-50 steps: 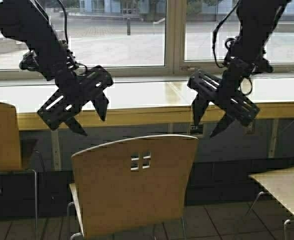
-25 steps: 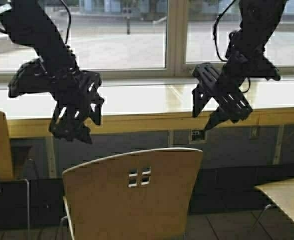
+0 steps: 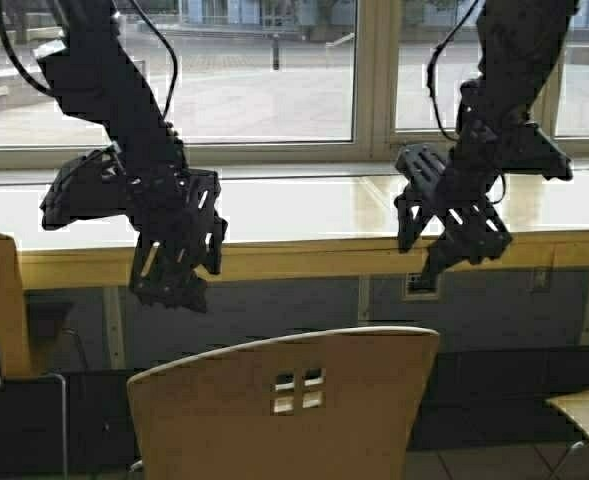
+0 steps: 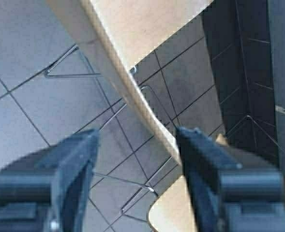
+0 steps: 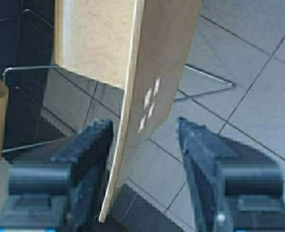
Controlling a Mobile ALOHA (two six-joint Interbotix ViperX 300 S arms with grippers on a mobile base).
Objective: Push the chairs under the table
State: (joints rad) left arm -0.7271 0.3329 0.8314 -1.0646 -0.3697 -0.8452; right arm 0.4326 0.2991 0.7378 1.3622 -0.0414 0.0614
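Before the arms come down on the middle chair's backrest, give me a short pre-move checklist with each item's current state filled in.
1. Left gripper open: ok, fingers spread in its wrist view.
2. Right gripper open: ok, fingers spread in its wrist view.
3. Top edge of the chair lies between the fingers of each gripper: ok in both wrist views.
4. Contact with the backrest: not ok, both grippers hang above it, clear of it.
5. Chair faces the table: ok, its backrest is toward the robot.
6. Space under the table free for the chair: cannot tell, that area is dark.
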